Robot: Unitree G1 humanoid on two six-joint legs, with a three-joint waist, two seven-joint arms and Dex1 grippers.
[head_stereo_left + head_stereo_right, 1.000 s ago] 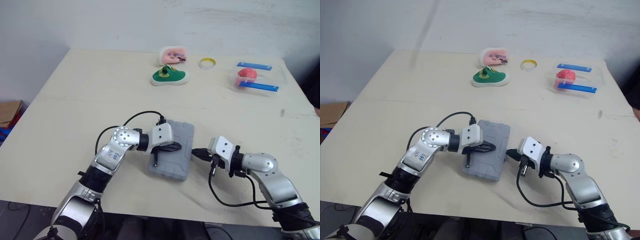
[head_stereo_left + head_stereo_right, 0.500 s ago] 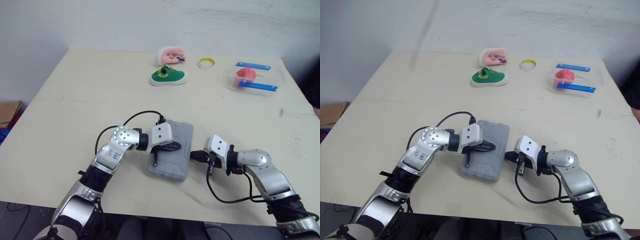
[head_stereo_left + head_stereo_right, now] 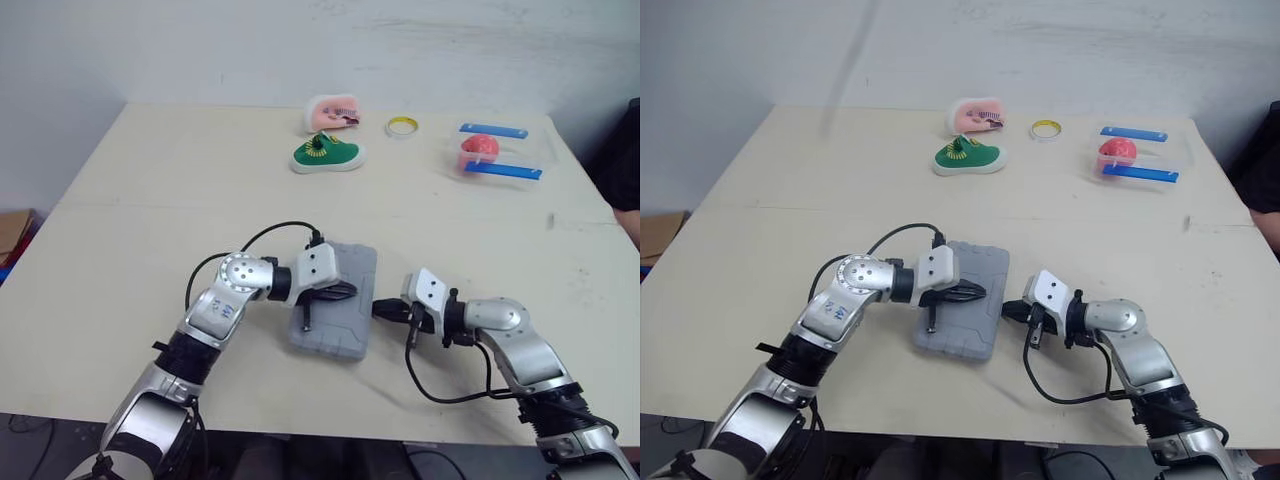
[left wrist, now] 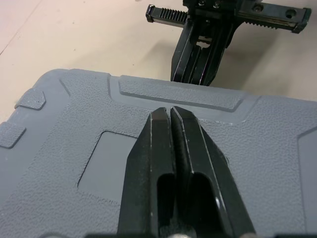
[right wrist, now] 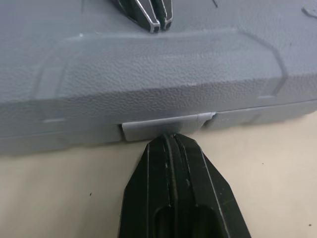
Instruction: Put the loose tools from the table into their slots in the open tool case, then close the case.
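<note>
The grey tool case point(image 3: 338, 325) lies closed on the table's near middle, lid up. My left gripper point(image 3: 350, 291) is shut with nothing in it, fingertips point(image 4: 170, 111) resting on the textured lid point(image 4: 74, 148). My right gripper point(image 3: 380, 308) is shut too. It comes in low from the right, with its tips point(image 5: 168, 140) against the small grey latch tab point(image 5: 163, 128) on the case's right side edge. The two grippers point at each other across the lid. No loose tools are in sight on the table.
At the table's far side sit a green toy shoe point(image 3: 325, 156), a pink toy point(image 3: 328, 112), a yellow tape ring point(image 3: 402, 126) and a clear box with blue clips holding something red point(image 3: 490, 155). A cardboard box point(image 3: 12, 228) stands on the floor at the left.
My right gripper has barely moved, its tips still at the case's right edge by the latch. The left gripper stays on the lid. The camera has shifted slightly.
</note>
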